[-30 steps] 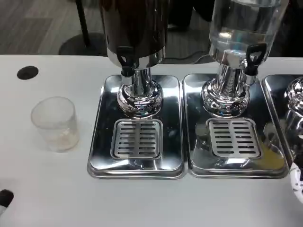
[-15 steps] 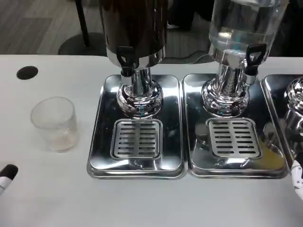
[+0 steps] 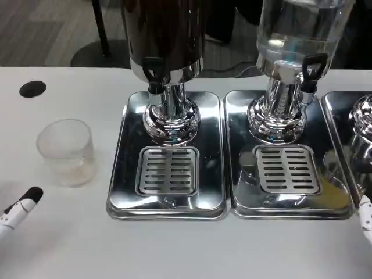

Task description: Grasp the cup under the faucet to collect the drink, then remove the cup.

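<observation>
The fingers [image 3: 22,204] of the left hand [image 3: 14,212] hold nothing I can see, low near the empty cup [image 3: 65,152], which waits on the counter [image 3: 70,244] beside the dark dispenser's faucet [image 3: 154,72], likely for grasping.

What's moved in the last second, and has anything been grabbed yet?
The left robot hand has come in from the lower left corner toward the cup, not yet touching it. The right robot hand has slipped further toward the right edge. Cup and both dispensers haven't moved.

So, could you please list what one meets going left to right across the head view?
Left hand → clear cup → dark drink dispenser on its tray → clear water dispenser on its tray → right hand.
</observation>
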Tool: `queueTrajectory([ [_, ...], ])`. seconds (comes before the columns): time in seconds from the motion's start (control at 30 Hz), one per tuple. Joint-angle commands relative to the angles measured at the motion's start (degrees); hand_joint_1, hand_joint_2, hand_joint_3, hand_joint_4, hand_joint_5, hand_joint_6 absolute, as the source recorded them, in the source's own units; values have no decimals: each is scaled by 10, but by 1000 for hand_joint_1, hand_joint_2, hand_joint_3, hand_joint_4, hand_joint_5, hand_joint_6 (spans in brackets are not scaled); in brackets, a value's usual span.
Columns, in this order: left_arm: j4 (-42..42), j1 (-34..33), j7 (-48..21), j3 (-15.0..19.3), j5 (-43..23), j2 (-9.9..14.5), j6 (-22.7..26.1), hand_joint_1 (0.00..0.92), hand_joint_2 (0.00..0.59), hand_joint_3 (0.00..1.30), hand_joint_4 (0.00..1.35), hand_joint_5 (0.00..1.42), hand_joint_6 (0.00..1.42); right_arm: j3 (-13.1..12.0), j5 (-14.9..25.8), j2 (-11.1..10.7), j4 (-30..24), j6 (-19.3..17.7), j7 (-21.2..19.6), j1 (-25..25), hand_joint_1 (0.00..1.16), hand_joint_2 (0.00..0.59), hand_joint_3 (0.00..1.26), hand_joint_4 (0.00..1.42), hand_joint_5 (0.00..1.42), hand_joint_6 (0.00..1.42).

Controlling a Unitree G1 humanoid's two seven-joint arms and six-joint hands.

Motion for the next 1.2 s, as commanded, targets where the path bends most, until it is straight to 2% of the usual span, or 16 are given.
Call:
queueTrajectory([
  [0.03,28,-22,19,-20,18,-3,18,284,88,0,0,9,0,-7,9,3,-18,-11,-10,10,569,586,395,239,144,118],
  [0.37,48,-73,31,-48,29,-1,48,292,97,0,0,19,0,-18,20,4,-36,-25,-9,23,565,586,397,243,153,118],
  [0.77,79,-137,21,-78,32,3,80,294,101,0,4,29,0,-16,23,10,-52,-28,-4,26,561,586,400,245,158,118],
  [1.2,103,-189,-1,-126,49,2,86,305,104,0,30,36,0,-22,29,9,-61,-43,-6,31,559,586,400,252,158,118],
])
